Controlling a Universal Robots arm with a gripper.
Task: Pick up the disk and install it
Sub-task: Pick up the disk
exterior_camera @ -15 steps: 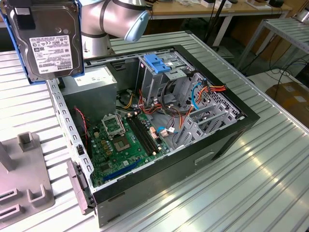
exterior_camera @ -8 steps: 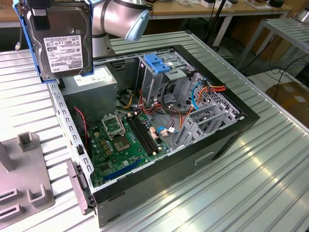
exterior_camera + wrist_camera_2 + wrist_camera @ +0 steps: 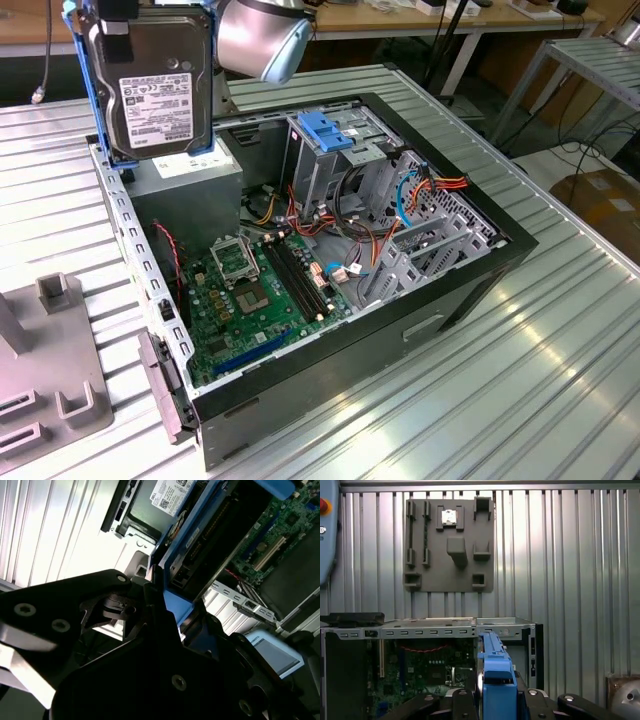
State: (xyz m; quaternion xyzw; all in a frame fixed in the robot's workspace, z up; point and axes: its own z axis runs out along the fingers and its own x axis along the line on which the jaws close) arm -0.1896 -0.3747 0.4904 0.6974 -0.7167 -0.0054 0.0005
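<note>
Ribbed metal desk (image 3: 520, 390), open PC case (image 3: 470, 290) lying on it, disk (image 3: 160, 90) hanging in the air.

The fingers (image 3: 463, 703) are clamped tight on the blue carrier's edge, one each side. So the disk (image 3: 495, 672) sits right between them, standing on edge, nothing underneath touching it. In the exterior view it hangs over the case's far corner on the exterior view's left, label facing the camera, just above the grey box (image 3: 190, 180) inside. The motherboard (image 3: 250, 290) lies lower down, and the silver cage with its blue tab (image 3: 325, 130) is off towards the exterior view's right, apart from the disk. In the second wrist view the disk (image 3: 197, 537) pokes out past the black fingers (image 3: 125, 645). A grey fixture plate (image 3: 449, 545) lies on the desk beside the case.
</note>
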